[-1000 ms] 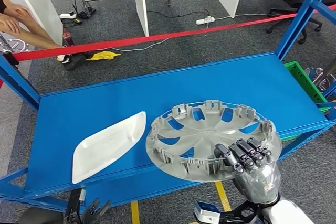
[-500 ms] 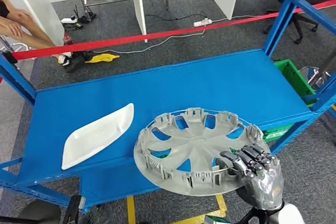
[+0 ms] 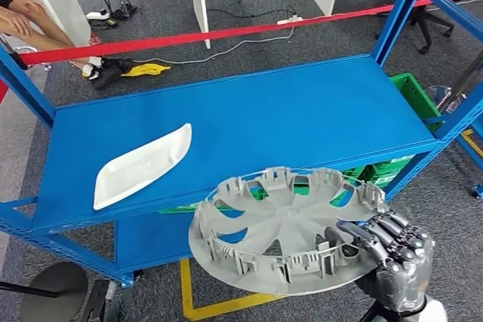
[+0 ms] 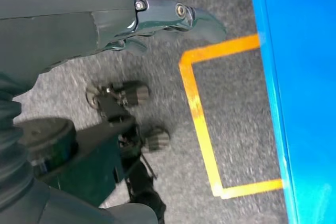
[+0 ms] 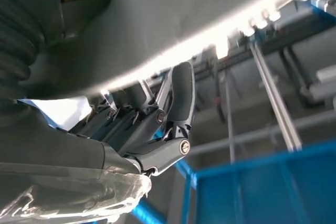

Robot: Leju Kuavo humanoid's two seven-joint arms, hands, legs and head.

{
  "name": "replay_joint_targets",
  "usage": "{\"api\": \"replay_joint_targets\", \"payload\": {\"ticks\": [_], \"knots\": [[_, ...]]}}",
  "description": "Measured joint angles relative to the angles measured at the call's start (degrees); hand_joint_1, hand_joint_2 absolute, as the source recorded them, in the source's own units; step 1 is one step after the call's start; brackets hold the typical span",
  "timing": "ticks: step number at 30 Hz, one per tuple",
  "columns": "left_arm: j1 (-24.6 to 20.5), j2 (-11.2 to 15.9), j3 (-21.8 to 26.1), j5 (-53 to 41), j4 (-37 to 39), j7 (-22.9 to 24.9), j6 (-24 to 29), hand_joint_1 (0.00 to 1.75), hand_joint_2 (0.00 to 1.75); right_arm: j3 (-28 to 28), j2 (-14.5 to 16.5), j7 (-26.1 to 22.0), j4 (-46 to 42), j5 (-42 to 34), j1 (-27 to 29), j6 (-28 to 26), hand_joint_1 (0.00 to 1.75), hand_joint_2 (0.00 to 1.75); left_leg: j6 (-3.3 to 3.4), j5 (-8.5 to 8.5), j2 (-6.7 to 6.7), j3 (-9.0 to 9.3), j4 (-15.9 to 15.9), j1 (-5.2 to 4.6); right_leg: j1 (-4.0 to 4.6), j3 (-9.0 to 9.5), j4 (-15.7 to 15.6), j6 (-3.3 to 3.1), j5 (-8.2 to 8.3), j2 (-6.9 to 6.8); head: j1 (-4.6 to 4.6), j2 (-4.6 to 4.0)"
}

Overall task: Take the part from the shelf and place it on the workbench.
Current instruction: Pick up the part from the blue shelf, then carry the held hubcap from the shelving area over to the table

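head view: right hand grips grey wheel cover, now lifted clear of blue shelf; ribbed underside faces up; left hand fingers straight, holding nothing.

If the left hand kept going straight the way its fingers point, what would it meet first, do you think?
Probably the blue shelf: the left hand points across bare carpet toward it, with nothing between. Depth is unclear, so it may pass over the orange floor line instead.
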Motion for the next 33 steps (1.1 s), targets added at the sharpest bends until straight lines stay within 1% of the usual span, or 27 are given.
{"api": "replay_joint_targets", "payload": {"ticks": [1, 2, 3, 5, 6, 7, 8, 9, 10, 11, 12, 13, 14, 16, 17, 18, 19, 21, 22, 23, 24, 26, 28, 29, 31, 32, 33], "knots": [[0.13, 0.11, -0.05, -0.04, -0.08, 0.05, 0.03, 0.00, 1.75, -0.84, 0.99, -0.73, -0.41, -0.67, 0.15, 0.00, 1.75, 1.75, 0.20, 0.51, 0.09, -0.29, -0.22, 0.03, -0.08, -0.12, -0.04, 0.34, 0.01, 0.03, -0.03, 0.00], [0.27, 0.21, -0.08, -0.08, -0.16, 0.11, 0.05, 0.00, 1.75, -1.56, 1.79, -1.02, -0.74, -1.09, 0.32, 0.00, 1.75, 1.75, 0.49, 1.07, 0.21, -0.66, -0.44, 0.11, -0.09, -0.50, 0.50, 0.64, -0.88, 0.05, 0.04, 0.00], [0.36, 0.26, -0.10, -0.10, -0.23, 0.13, 0.05, 0.00, 1.75, -2.14, 2.43, -1.08, -0.97, -1.29, 0.44, 0.00, 1.75, 1.75, 0.80, 1.68, 0.34, -1.14, -0.65, 0.24, -0.08, -1.08, 2.02, 0.87, -2.75, 0.08, 0.14, 0.00], [0.43, 0.36, -0.11, -0.11, -0.34, 0.13, 0.07, 0.00, 1.75, -3.03, 3.41, -1.11, -1.23, -1.47, 0.62, 0.00, 1.75, 1.75, 1.25, 2.92, 0.46, -2.49, -0.70, 0.27, -0.06, -2.79, 8.28, 1.16, -8.32, 0.10, 0.29, 0.00], [0.44, 0.42, -0.12, -0.13, -0.36, 0.13, 0.07, 0.00, 1.75, -3.34, 3.80, -1.12, -1.31, -1.54, 0.72, 0.01, 1.75, 1.75, 1.33, 3.60, 0.47, -3.32, -0.68, 0.21, -0.05, -3.38, 11.84, 1.25, -10.38, 0.10, 0.30, 0.00], [0.45, 0.45, -0.13, -0.17, -0.37, 0.14, 0.07, 0.00, 1.75, -3.66, 4.11, -1.13, -1.42, -1.65, 0.86, 0.02, 1.75, 1.75, 1.33, 4.31, 0.47, -4.20, -0.66, 0.14, -0.01, -3.46, 14.40, 1.28, -11.19, 0.10, 0.28, 0.00], [0.45, 0.49, -0.14, -0.29, -0.37, 0.17, 0.07, 0.00, 1.75, -4.00, 4.37, -1.13, -1.62, -1.85, 0.98, 0.02, 1.75, 1.75, 1.28, 5.01, 0.48, -5.09, -0.64, 0.08, 0.04, -2.76, 15.27, 1.24, -10.69, 0.10, 0.30, 0.00], [0.45, 0.52, -0.16, -0.45, -0.37, 0.21, 0.05, 0.00, 1.75, -4.32, 4.58, -1.13, -1.95, -2.10, 1.04, 0.02, 1.75, 1.75, 1.18, 5.72, 0.49, -5.95, -0.63, 0.05, 0.09, -1.04, 14.09, 1.13, -9.16, 0.10, 0.30, 0.00], [0.43, 0.57, -0.17, -0.67, -0.37, 0.26, -0.02, 0.00, 1.75, -4.61, 4.81, -1.13, -2.47, -2.39, 1.03, 0.02, 1.75, 1.75, 1.03, 6.42, 0.49, -6.76, -0.61, 0.03, 0.13, 1.65, 11.10, 0.97, -7.56, 0.11, 0.30, 0.00], [0.39, 0.65, -0.17, -0.92, -0.38, 0.33, -0.15, 0.00, 1.75, -4.82, 5.06, -1.13, -3.15, -2.66, 0.93, 0.02, 1.75, 1.75, 0.81, 7.11, 0.48, -7.44, -0.56, -0.03, 0.21, 4.96, 6.78, 0.78, -7.07, 0.11, 0.31, 0.00], [0.34, 0.80, -0.18, -1.21, -0.39, 0.40, -0.39, 0.00, 1.75, -4.96, 5.38, -1.13, -3.97, -2.86, 0.79, 0.02, 1.75, 1.75, 0.57, 7.77, 0.48, -7.93, -0.49, -0.09, 0.29, 7.98, 2.54, 0.53, -7.24, 0.14, 0.23, 0.00], [0.30, 1.02, -0.18, -1.54, -0.40, 0.53, -0.73, 0.00, 1.75, -5.14, 5.73, -1.14, -4.78, -2.98, 0.65, 0.02, 1.75, 1.75, 0.30, 8.41, 0.47, -8.16, -0.52, -0.15, 0.39, 9.94, -0.71, 0.24, -7.86, 0.18, 0.18, 0.00], [0.24, 1.28, -0.19, -1.88, -0.41, 0.66, -1.15, 0.00, 1.75, -5.38, 6.07, -1.14, -5.53, -3.03, 0.47, 0.02, 1.75, 1.75, 0.00, 9.04, 0.47, -8.21, -0.65, -0.15, 0.53, 10.81, -2.56, -0.11, -8.52, 0.22, 0.20, 0.00], [0.17, 1.92, -0.27, -2.56, -0.38, 0.81, -2.24, 0.00, 1.75, -5.90, 6.71, -1.14, -6.69, -3.03, 0.22, 0.03, 1.75, 1.75, -0.67, 10.00, 0.46, -8.22, -1.09, 0.04, 0.64, 10.10, -2.97, -1.01, -7.80, 0.14, 0.30, -0.01], [0.16, 2.29, -0.34, -2.93, -0.34, 0.82, -2.83, 0.00, 1.75, -6.11, 7.02, -1.14, -7.13, -3.00, 0.12, 0.03, 1.75, 1.75, -1.04, 9.30, 0.45, -8.45, -0.84, 0.15, 0.62, 9.57, -2.95, -1.50, -7.15, 0.05, 0.31, -0.02], [0.17, 2.69, -0.43, -3.28, -0.29, 0.80, -3.38, 0.00, 1.75, -6.28, 7.32, -1.15, -7.51, -2.96, 0.10, 0.04, 1.75, 1.75, -1.41, 7.28, 0.45, -8.88, 0.41, 0.23, 0.53, 8.85, -3.01, -1.93, -6.36, -0.05, 0.16, -0.02], [0.14, 3.10, -0.50, -3.63, -0.23, 0.78, -3.87, 0.00, 1.75, -6.46, 7.57, -1.15, -7.81, -2.93, 0.11, 0.05, 1.75, 1.75, -1.75, 4.24, 0.45, -9.51, 2.80, 0.33, 0.43, 8.01, -3.05, -2.23, -5.49, -0.12, 0.03, -0.02], [-0.01, 3.74, -0.58, -4.08, -0.12, 0.75, -4.50, 0.00, 1.75, -6.81, 7.83, -1.15, -8.14, -2.88, 0.18, 0.07, 1.75, 1.75, -2.30, -1.98, 0.47, -10.87, 10.08, 0.47, 0.43, 6.34, -2.97, -2.43, -3.85, -0.14, -0.17, -0.02], [-0.09, 3.98, -0.60, -4.21, -0.07, 0.73, -4.69, 0.00, 1.75, -7.00, 7.91, -1.15, -8.17, -2.87, 0.24, 0.07, 1.75, 1.75, -2.49, -3.21, 0.47, -11.15, 13.32, 0.56, 0.42, 5.45, -2.89, -2.38, -3.04, -0.15, -0.16, -0.02], [-0.13, 4.19, -0.63, -4.27, -0.03, 0.69, -4.81, 0.00, 1.75, -7.17, 7.95, -1.15, -8.17, -2.86, 0.32, 0.07, 1.75, 1.75, -2.62, -3.03, 0.47, -10.72, 15.11, 0.66, 0.40, 4.49, -2.78, -2.26, -2.27, -0.18, -0.16, -0.02], [-0.13, 4.40, -0.66, -4.33, 0.00, 0.66, -4.90, 0.00, 1.75, -7.32, 8.00, -1.15, -8.17, -2.86, 0.43, 0.07, 1.75, 1.75, -2.71, -1.83, 0.47, -9.31, 14.85, 0.78, 0.34, 3.46, -2.65, -2.07, -1.56, -0.19, -0.15, -0.02], [-0.10, 4.73, -0.73, -4.66, 0.01, 0.75, -4.89, 0.00, 1.75, -7.54, 8.04, -1.15, -8.18, -3.05, 0.71, 0.07, 1.75, 1.75, -2.90, 0.44, 0.46, -3.79, 8.57, 1.06, 0.18, 1.77, -2.25, -1.49, -0.47, -0.20, -0.15, -0.02], [-0.04, 4.95, -0.72, -5.38, -0.15, 0.98, -4.90, 0.00, 1.75, -7.80, 8.03, -1.15, -8.20, -3.28, 1.03, 0.07, 1.75, 1.75, -2.53, -0.14, 0.30, 1.40, 0.82, 0.97, 0.12, 0.73, -1.84, -0.76, 0.44, -0.20, -0.10, -0.02], [0.01, 5.06, -0.65, -5.91, -0.23, 1.07, -5.16, 0.00, 1.75, -7.96, 8.03, -1.15, -8.20, -3.29, 1.27, 0.07, 1.75, 1.75, -2.10, -0.75, 0.23, 2.49, -1.26, 0.80, 0.11, 0.44, -1.84, -0.43, 0.96, -0.20, -0.09, -0.02], [0.30, 5.33, -0.32, -7.17, -0.25, 1.11, -6.22, 0.00, 1.75, -8.38, 8.04, -1.15, -8.06, -3.37, 2.15, 0.07, 1.75, 1.75, -0.83, -0.38, 0.28, 2.17, -2.13, 0.50, -0.08, 0.15, -2.20, 0.24, 1.92, -0.19, -0.09, -0.02], [0.50, 5.50, -0.06, -7.79, -0.22, 1.11, -6.85, 0.00, 1.75, -8.68, 8.04, -1.14, -7.89, -3.64, 2.78, 0.07, 1.75, 1.75, -0.26, 0.16, 0.38, 1.72, -2.22, 0.45, -0.19, -0.17, -2.03, 0.53, 1.50, -0.17, -0.10, -0.02], [0.75, 5.65, 0.24, -8.37, -0.21, 1.11, -7.42, 0.00, 1.75, -9.01, 8.04, -1.12, -7.66, -4.06, 3.47, 0.07, 1.75, 1.75, 0.31, 0.76, 0.48, 1.18, -2.31, 0.48, -0.26, -0.75, -1.10, 0.78, 0.02, -0.15, -0.05, -0.02]]}}
